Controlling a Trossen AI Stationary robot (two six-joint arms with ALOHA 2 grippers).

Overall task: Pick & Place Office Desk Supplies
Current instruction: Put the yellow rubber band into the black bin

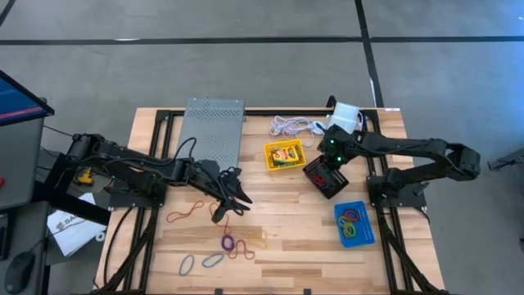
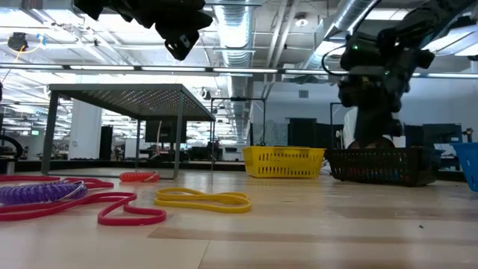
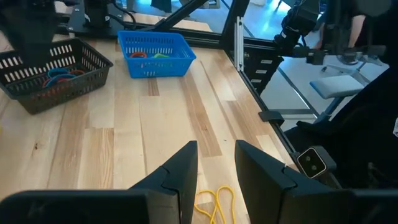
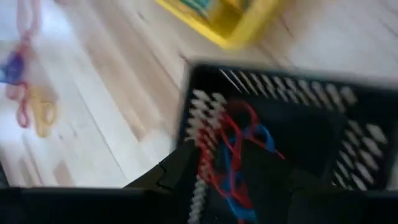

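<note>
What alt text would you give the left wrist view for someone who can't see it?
The left gripper hovers with its fingers apart above a yellow rubber band on the wooden table. Beyond stand a black mesh tray and a blue tray, both holding rubber bands.

ctr table (image 1: 286, 238) bare | obst: black mesh tray (image 1: 326, 178), yellow tray (image 1: 284, 156)

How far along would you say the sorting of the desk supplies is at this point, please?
Partly done. Bands already lie in the blue tray and the black mesh tray, and crayon boxes in the yellow tray. The right gripper hangs over the mesh tray; the left gripper hovers open and empty. Several rubber bands are left on the table.
</note>
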